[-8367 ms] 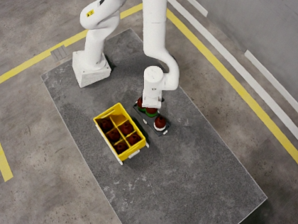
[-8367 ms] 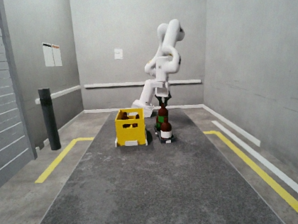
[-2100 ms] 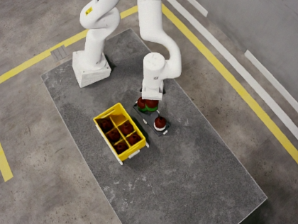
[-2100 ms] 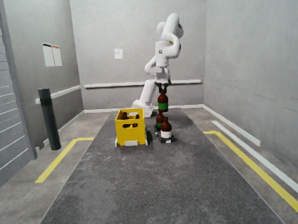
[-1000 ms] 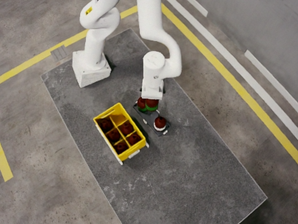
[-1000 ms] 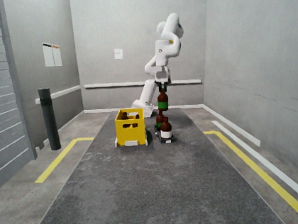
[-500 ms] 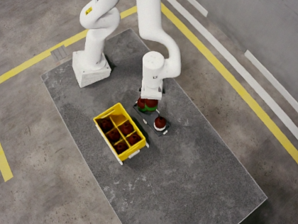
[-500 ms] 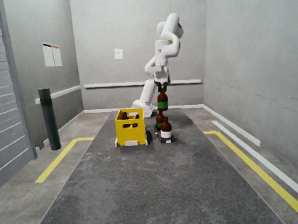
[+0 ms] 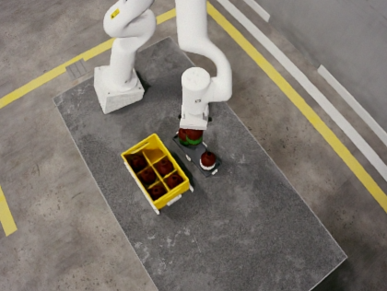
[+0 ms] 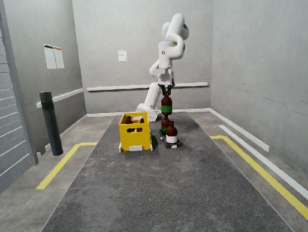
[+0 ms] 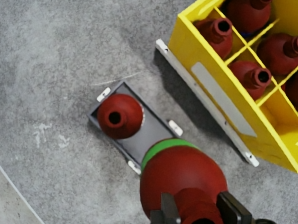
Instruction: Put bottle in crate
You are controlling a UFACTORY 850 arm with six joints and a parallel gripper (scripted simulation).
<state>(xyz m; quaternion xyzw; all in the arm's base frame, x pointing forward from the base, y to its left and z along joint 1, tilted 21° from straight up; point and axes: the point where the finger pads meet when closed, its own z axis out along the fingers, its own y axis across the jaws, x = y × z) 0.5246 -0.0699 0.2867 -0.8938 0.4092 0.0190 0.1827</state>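
Observation:
My gripper is shut on the neck of a brown bottle with a green label. It holds the bottle upright, lifted above the dark tray. A brown bottle with a white label stands on the tray. In the exterior view another brown bottle shows right below the held one. The yellow crate stands left of the tray with several bottles in it. Its empty slot is at the corner nearest the arm's base.
The robot's base block stands at the table's far end. The crate and tray stand close together, with a narrow gap between them. A black post stands on the floor off the table. Yellow lines run along the floor.

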